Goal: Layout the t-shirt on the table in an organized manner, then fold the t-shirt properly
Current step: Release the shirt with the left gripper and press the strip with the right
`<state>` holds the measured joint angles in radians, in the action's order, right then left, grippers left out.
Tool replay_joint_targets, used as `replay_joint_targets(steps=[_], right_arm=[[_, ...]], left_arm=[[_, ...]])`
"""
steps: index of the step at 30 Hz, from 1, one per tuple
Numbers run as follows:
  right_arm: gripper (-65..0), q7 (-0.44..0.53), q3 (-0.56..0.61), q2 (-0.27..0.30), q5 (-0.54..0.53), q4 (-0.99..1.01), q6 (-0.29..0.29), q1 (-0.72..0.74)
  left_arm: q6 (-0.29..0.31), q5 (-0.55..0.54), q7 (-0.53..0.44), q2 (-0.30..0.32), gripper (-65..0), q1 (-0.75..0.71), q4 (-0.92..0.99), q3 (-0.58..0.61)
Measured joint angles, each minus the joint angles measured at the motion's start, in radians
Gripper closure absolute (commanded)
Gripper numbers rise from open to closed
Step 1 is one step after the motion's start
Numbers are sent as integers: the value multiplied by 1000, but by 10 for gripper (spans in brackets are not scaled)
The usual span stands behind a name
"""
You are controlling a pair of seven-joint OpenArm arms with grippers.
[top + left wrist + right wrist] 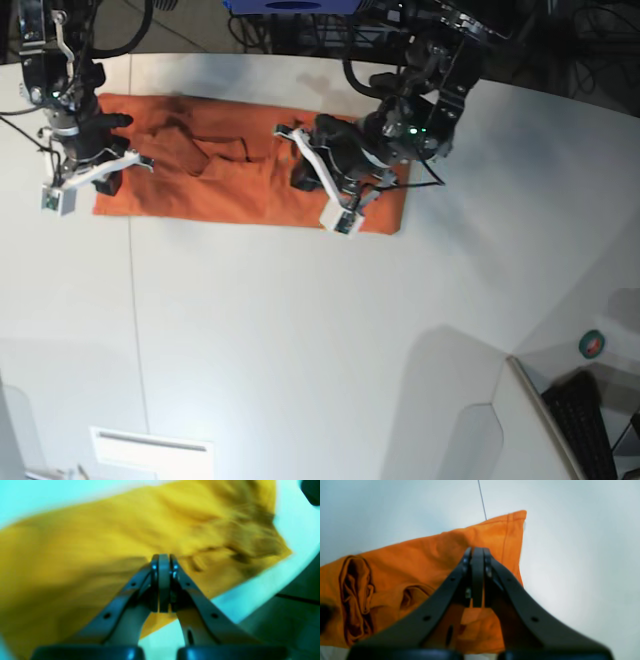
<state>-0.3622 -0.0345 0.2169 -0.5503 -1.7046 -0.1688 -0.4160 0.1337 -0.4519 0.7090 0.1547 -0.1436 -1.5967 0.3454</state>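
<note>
The left gripper (164, 556) shows its two jaws pressed flat together in its own wrist view, with no cloth visibly caught between the tips; it hangs over the blurred t-shirt (105, 545), which fills most of that frame and looks yellowish there under a teal cast. From the base view this arm sits over the right end of the shirt, its body covering part of the fabric. The right gripper (477, 551) is likewise closed, jaws touching, poised above the shirt near a hemmed corner — whether it pinches any fabric cannot be told, though cloth shows behind and below the jaws. In the base view that gripper (103, 160) stands at the left end of the shirt. The t-shirt (235, 185) lies as a long orange band across the far part of the table (300, 330), stretched left to right, with rumpled folds near its middle left and a fairly straight near edge. A thin dark seam (133, 300) runs near to far through the white tabletop, passing under the shirt's left portion.
</note>
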Motion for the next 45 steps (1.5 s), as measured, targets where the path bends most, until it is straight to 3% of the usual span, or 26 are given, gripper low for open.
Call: replay_joint_targets(steps=[5,8,12,13,15,16,18,20,23,25,29,36,45], right_arm=[[0,-3,167,10,2,-27,3,-5],[0,-5,265,4,5,-44,3,-6],[0,-5,415,9,0,-70,4,4],[-24,-4,435,9,2,-70,4,5],[-189,-3,468,18,13,-70,0,5],[-231,-2,490,26,10,-70,-4,6],[-240,-2,539,37,13,-70,-4,6],[-242,-6,576,27,62,-69,-27,5],[-249,-2,640,24,174,-68,-124,20],[-249,-3,682,29,192,-67,-150,45],[-251,0,706,-3,192,-26,-200,84],[-251,0,700,-22,191,58,-214,94],[-251,-3,706,-39,192,67,-215,94]], left_arm=[[7,-8,-7,104,0,-71,-14,-222],[-2,6,7,174,0,-86,35,-289],[32,-29,-9,193,0,-84,59,-372],[30,-24,-17,195,0,-95,60,-426],[17,-8,-63,213,0,-123,75,-547],[7,3,-85,223,0,-140,84,-594],[43,4,-136,243,0,-164,97,-644],[132,-1,-177,236,0,-175,106,-671],[208,-6,-203,217,0,-190,105,-671],[215,-8,-204,206,0,-200,97,-674],[213,2,-201,126,0,-194,61,-660],[212,-3,-203,68,0,-163,49,-459],[211,-3,-212,45,0,-122,122,-437]])
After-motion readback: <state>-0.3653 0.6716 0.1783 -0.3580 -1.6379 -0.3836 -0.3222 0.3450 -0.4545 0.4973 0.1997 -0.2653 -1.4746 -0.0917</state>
